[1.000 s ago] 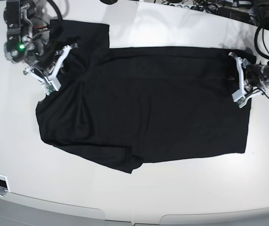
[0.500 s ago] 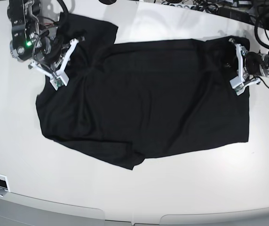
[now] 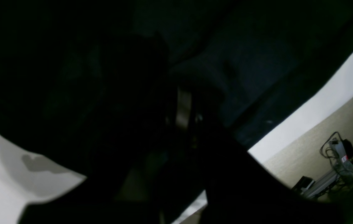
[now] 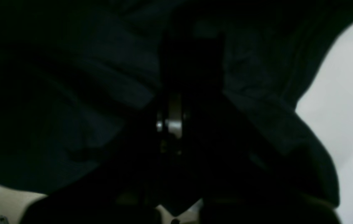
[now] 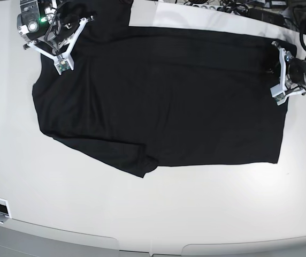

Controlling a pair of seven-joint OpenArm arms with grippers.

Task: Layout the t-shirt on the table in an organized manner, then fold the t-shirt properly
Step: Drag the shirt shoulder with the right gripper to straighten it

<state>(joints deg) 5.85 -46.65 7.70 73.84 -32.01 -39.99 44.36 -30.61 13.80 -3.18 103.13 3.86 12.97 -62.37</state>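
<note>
Wrist views mostly dark t-shirt (image 5: 163,96) (hands in dark silhouette), table (image 5: 142,214) beneath

We note the glossy white table (image 5: 158,214) filling the frame, curved edge along the bottom, black t-shirt (image 5: 163,101) spread flat across the upper middle, one sleeve pointing lower centre, bare white surface left and below.

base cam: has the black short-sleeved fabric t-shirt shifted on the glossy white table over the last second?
Yes. The black short-sleeved t-shirt has moved toward the far edge of the glossy white table, leaving more bare tabletop at the near edge.
</note>
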